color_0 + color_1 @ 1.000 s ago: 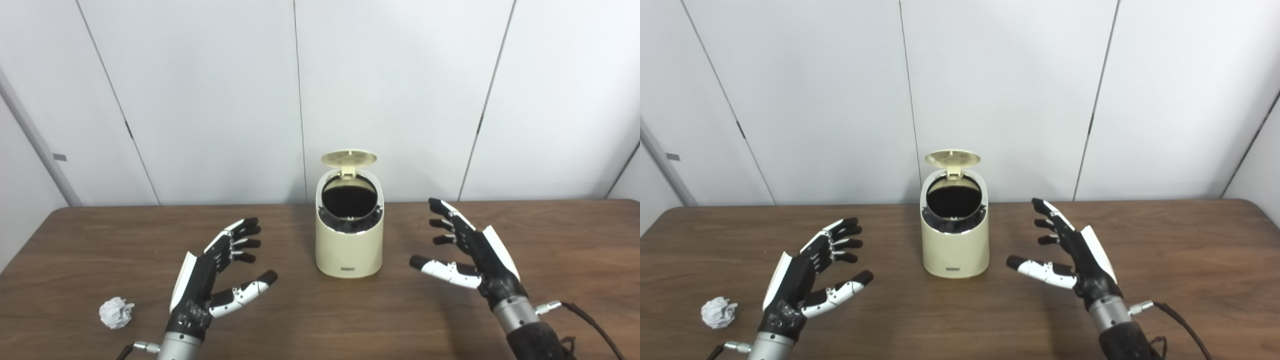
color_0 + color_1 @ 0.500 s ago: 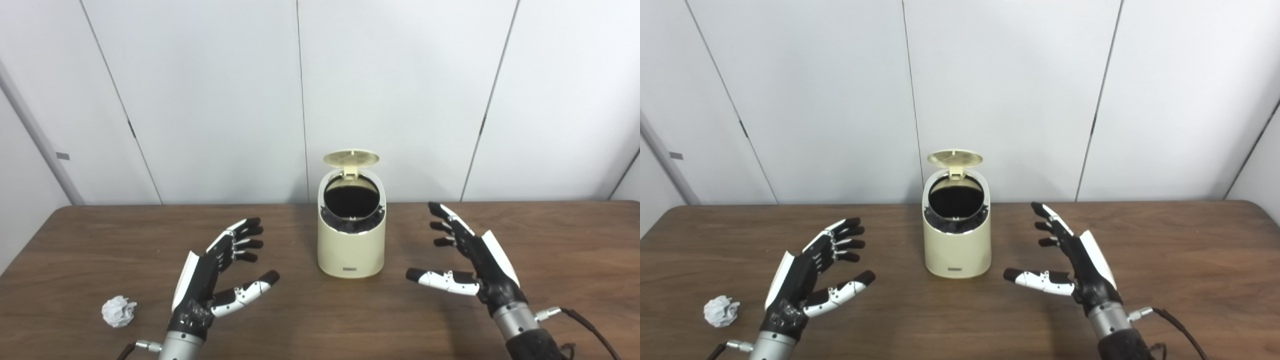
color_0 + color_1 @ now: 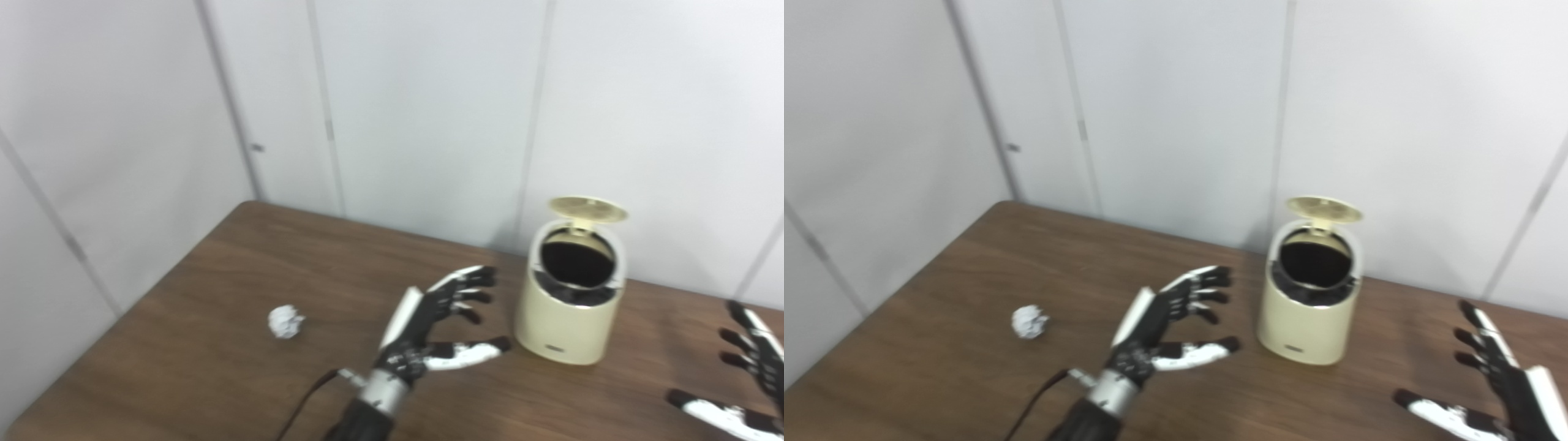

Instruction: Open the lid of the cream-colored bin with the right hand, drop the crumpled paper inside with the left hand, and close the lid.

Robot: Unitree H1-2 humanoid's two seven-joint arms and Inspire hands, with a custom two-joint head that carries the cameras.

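Left eye view: the whole picture has swung left since half a second ago – that's the head turning, not the things moving. The cream-colored plastic bin [image 3: 571,300] now sits right of centre, its round lid [image 3: 588,208] tipped up, so opening looks done. The crumpled white paper ball [image 3: 285,321] lies on the brown wooden table [image 3: 202,318], well apart from the left hand [image 3: 432,334], which is spread wide and empty. The right hand [image 3: 750,383] is cut off by the frame edge.

Right eye view: the right hand shows better – fingers splayed, holding nothing. Everything is a bit motion-blurred.
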